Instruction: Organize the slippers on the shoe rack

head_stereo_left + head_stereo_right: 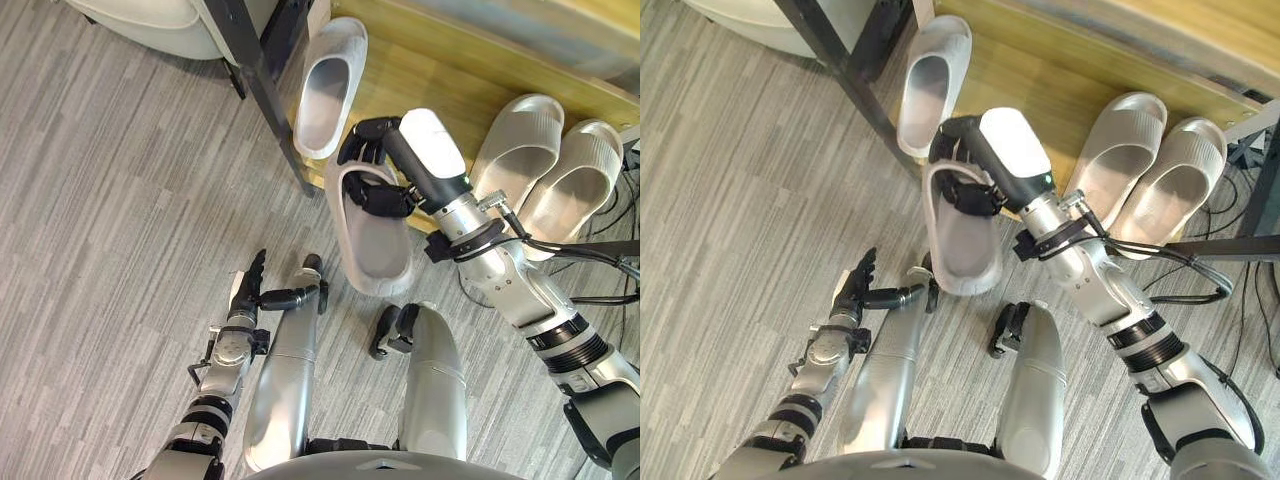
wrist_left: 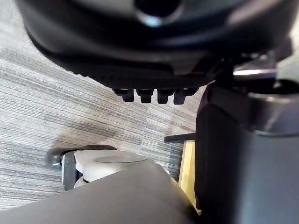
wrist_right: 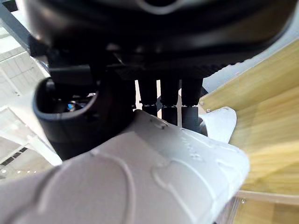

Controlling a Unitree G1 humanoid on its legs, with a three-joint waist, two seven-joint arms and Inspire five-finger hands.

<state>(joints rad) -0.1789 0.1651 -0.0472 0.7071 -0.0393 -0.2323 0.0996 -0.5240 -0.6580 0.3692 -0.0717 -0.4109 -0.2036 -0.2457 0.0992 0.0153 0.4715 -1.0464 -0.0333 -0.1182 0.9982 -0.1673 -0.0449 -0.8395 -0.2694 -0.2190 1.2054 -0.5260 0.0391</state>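
My right hand (image 1: 425, 150) is shut on a pale grey slipper (image 1: 375, 245), fingers curled over its strap and thumb under it. The slipper hangs heel-down in front of the wooden shoe rack (image 1: 440, 70), just off its lower shelf edge. In the right wrist view the slipper's sole (image 3: 154, 182) lies against my fingers (image 3: 168, 100). A matching slipper (image 1: 330, 85) rests on the shelf right behind my hand. Two more grey slippers (image 1: 515, 145) (image 1: 580, 175) lie side by side on the shelf to the right. My left hand (image 1: 245, 290) hangs low over the floor, open and holding nothing.
The rack's black metal leg (image 1: 265, 90) runs diagonally just left of the held slipper. A pale rounded object (image 1: 150, 15) sits on the floor at the upper left. Grey striped flooring (image 1: 120, 200) spreads out to the left.
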